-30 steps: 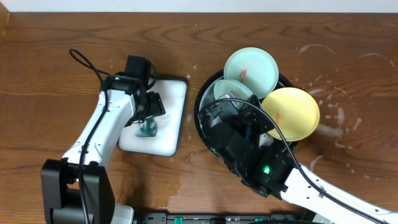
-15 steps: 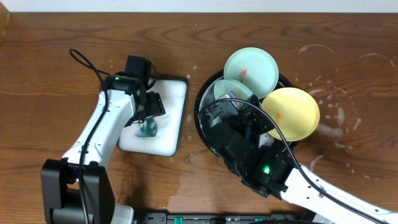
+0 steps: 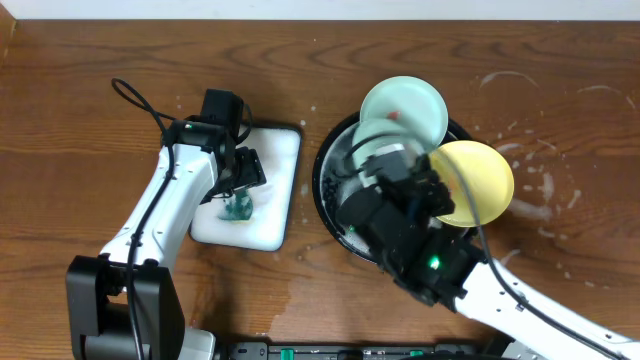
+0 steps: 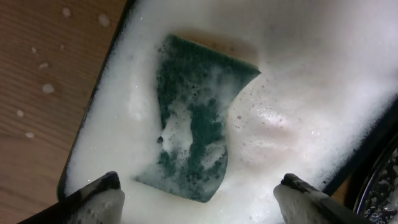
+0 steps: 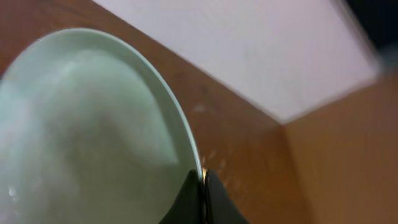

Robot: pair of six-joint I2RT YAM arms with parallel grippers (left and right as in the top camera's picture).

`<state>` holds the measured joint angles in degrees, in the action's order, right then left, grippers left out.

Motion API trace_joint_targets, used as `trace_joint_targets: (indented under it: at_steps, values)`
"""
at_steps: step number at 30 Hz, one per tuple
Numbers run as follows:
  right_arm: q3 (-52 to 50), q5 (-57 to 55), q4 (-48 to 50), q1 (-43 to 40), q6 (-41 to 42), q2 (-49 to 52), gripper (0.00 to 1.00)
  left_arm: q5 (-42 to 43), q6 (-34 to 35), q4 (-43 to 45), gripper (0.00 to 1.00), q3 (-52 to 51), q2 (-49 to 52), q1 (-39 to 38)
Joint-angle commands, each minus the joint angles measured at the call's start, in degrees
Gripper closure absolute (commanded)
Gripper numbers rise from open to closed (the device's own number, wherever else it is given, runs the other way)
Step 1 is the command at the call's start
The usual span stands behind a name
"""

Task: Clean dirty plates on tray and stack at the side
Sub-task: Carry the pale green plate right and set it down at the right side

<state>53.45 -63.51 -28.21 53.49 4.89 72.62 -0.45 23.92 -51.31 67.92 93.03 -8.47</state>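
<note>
Green sponge (image 4: 196,134) lies in foam (white tray (image 3: 282,170)) on streaked wooden tabletop (image 3: 100,90).

Bright even light, soft shadows, right wrist view blurred, seemingly defocused

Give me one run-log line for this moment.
left gripper: open above sponge in foamy white tray | right gripper: shut on green plate rim, over black tray

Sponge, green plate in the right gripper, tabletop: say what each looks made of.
Sponge: soft foam with a dark green scrubbing face, likely; porous, bent, suds-soaked.
Green plate: probably plastic or melamine, smooth semi-gloss; thin even rim, uniform pale colour.
Tabletop: wood or wood-look laminate, satin; visible grain.
</note>
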Motion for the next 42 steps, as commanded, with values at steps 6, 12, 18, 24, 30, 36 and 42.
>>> trace_joint_targets:
  at_steps: [6,12,18,24,30,36,42]
  values:
    - [1.0,24.0,-1.1,-14.9,14.8,-1.0,0.99,-1.1,-0.3,-0.2,0.18,-0.1,0.2,0.1]
    - [1.0,36.0,-2.0,-19.3,14.2,-2.5,0.99,-1.1,-0.3,-0.2,0.18,-0.1,0.2,0.1]
    - [1.0,56.8,-0.6,-37.3,22.1,-5.3,0.99,-1.1,-0.3,-0.2,0.18,-0.1,0.2,0.1]
    - [1.0,83.3,-0.5,-64.5,23.8,-4.9,0.99,-1.1,-0.3,-0.2,0.18,-0.1,0.2,0.1]
    - [1.0,85.2,-1.9,-86.4,24.1,-1.7,0.99,-1.1,-0.3,-0.2,0.18,-0.1,0.2,0.1]
    - [1.0,77.3,-1.0,-96.1,27.9,4.2,0.99,-1.1,-0.3,-0.2,0.18,-0.1,0.2,0.1]
    - [1.0,73.9,2.8,-98.7,28.0,12.6,0.99,-1.1,-0.3,-0.2,0.18,-0.1,0.2,0.1]
